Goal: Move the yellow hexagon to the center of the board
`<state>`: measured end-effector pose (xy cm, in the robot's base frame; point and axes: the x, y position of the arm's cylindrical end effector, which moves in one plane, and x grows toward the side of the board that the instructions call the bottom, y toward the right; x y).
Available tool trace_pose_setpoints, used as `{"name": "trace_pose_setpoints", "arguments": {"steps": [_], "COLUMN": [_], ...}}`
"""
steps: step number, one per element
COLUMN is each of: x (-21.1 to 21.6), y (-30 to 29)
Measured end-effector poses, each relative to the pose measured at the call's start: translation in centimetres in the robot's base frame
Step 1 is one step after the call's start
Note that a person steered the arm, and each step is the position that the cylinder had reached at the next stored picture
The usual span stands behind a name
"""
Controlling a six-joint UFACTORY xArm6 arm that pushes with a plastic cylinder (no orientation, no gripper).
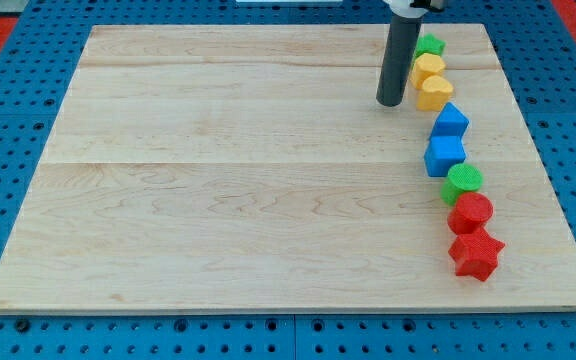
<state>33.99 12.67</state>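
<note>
Two yellow blocks sit stacked in line near the view's top right: upper yellow block (pixel 427 68) and lower yellow block (pixel 435 93), touching each other; I can't tell which one is the hexagon, both look rounded-faceted. My tip (pixel 390 103) is just to the view's left of the lower yellow, near-touching or touching, can't tell. No fingers on this rig, just the dark rod, holding nothing. Count along the right-side chain, top to bottom: one green block (pixel 430 45) partly hidden behind the rod top, two yellow, two blue blocks, upper (pixel 450 120) and lower (pixel 444 155), one green cylinder (pixel 463 181), one red cylinder (pixel 470 212), one red star (pixel 476 253). Eight blocks total, all in a curved column near the right edge of the wooden desk (pixel 228 180). The yellows are hemmed by the green above and the upper blue just below; the rod stands on their left side.
</note>
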Motion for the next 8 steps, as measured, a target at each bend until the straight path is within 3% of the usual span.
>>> {"name": "trace_pose_setpoints", "arguments": {"steps": [1,4,5,6,7,8], "x": [-2.7,-12.6,-14.7,-13.8,-10.0,-9.0], "y": [2.0,-0.9,4.6,12.3,13.8,13.7]}}
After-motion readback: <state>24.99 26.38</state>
